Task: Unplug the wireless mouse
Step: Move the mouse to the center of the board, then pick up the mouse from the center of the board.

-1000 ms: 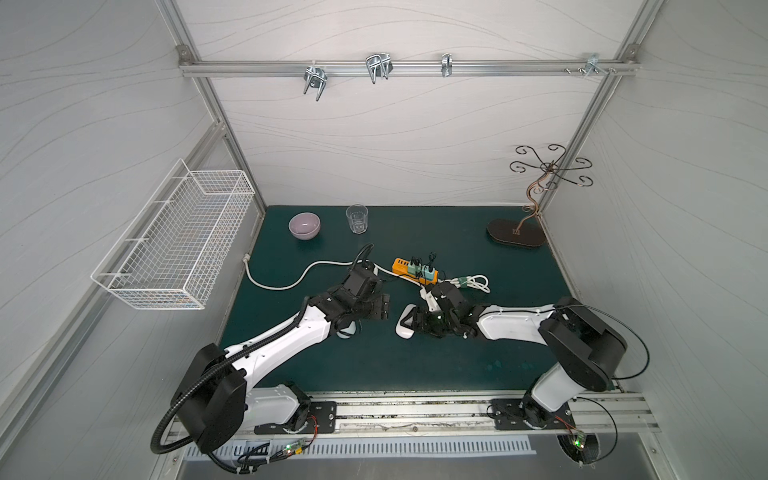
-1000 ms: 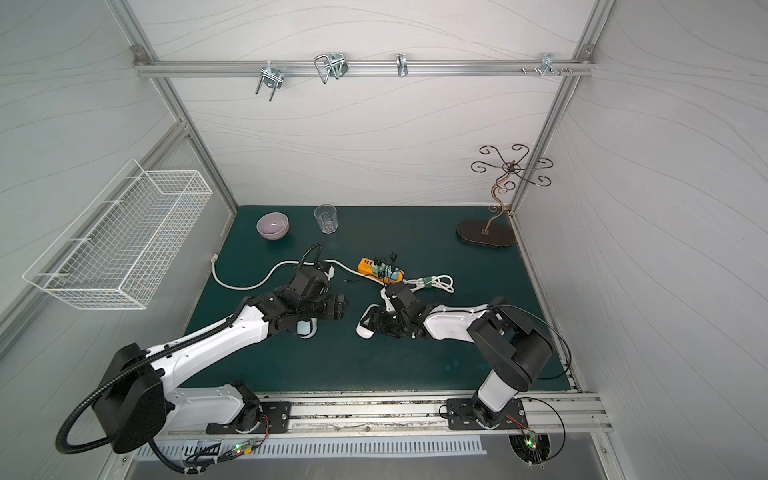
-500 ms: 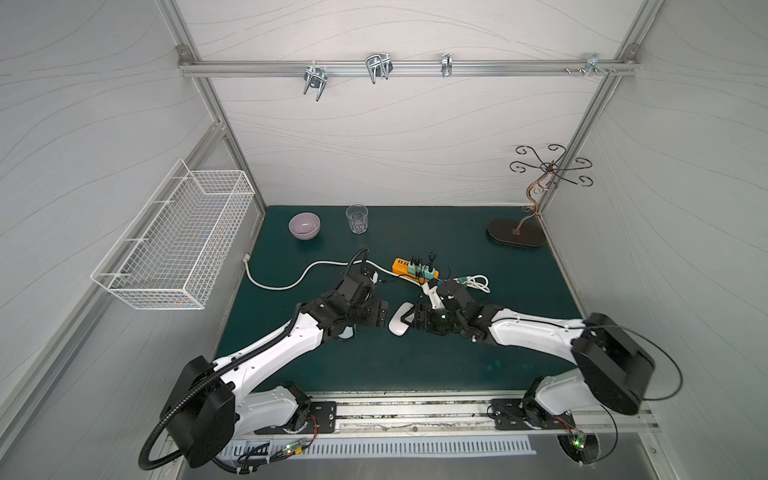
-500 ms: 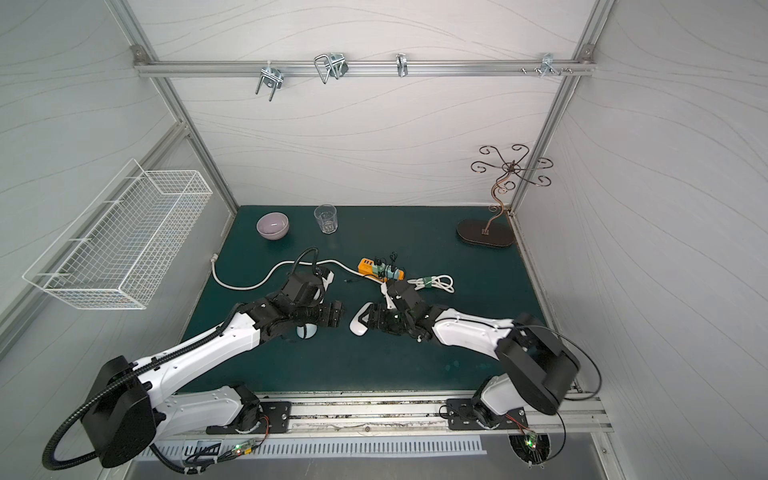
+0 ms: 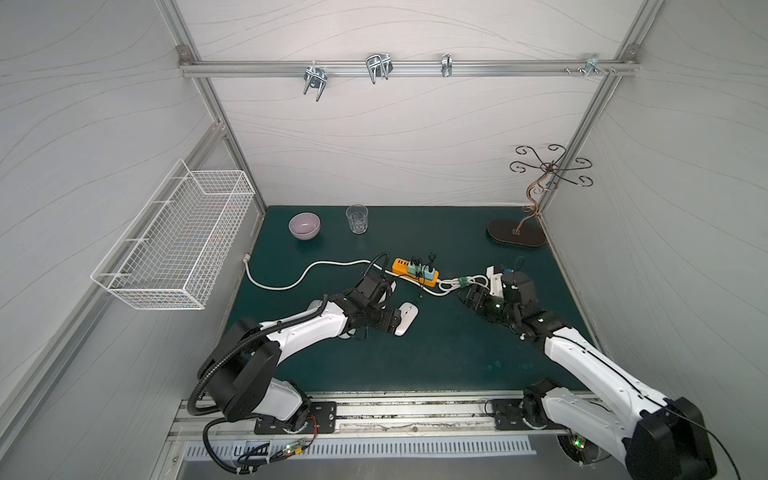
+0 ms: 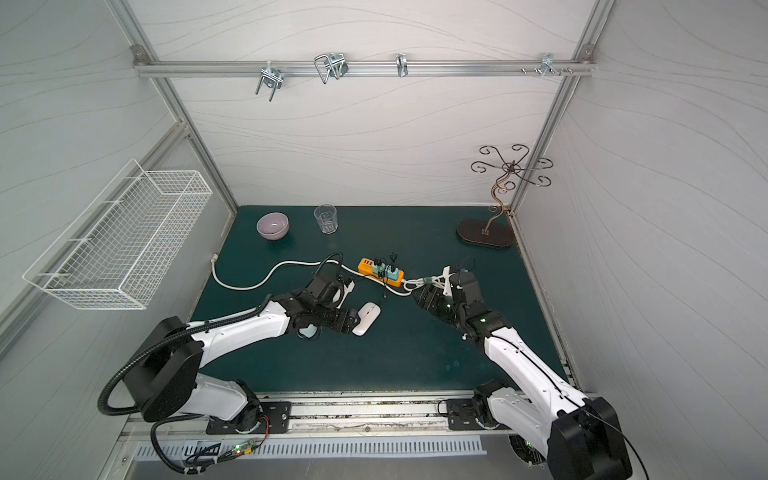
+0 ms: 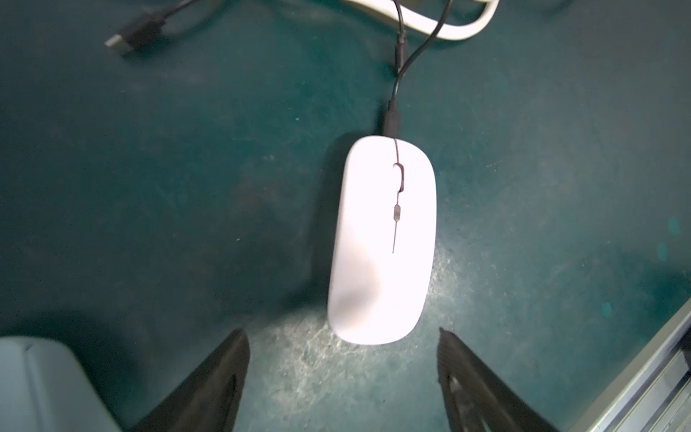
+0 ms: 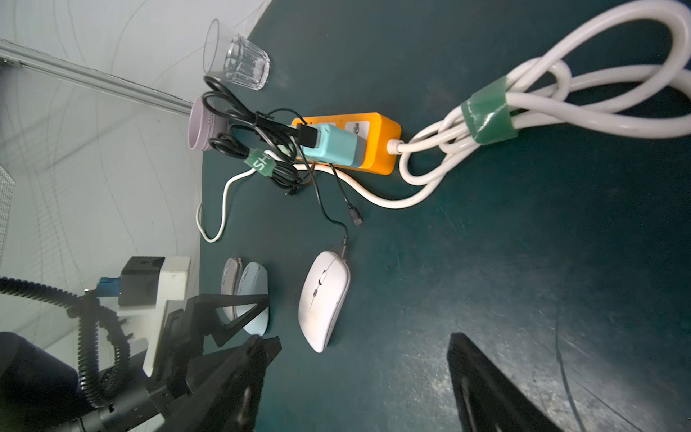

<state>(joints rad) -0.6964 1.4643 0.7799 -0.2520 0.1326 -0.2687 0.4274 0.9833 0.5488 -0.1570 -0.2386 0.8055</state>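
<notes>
White, glossy plastic marks the flat oval wireless mouse [image 5: 406, 319], which is seen in both top views lying on the dark green mat [image 5: 415, 365] near the orange power strip [image 5: 415, 272]. The left gripper [image 5: 390, 323] is set at its rear end. The right gripper [image 5: 467, 296] is held well apart from it, beside the bundled white cord [image 5: 457, 282].

In the left wrist view the left jaws are shown spread wide and empty, just short of the mouse's rear. The small black plug [image 7: 392, 119] of a thin cable is seated in its nose.

In the right wrist view the right jaws are likewise spread and empty.

The mouse is judged light and slippery, and likely to slide if tugged. Its flanks should be pinched while the stiff plug, not the limp cable, is pulled straight out.
</notes>
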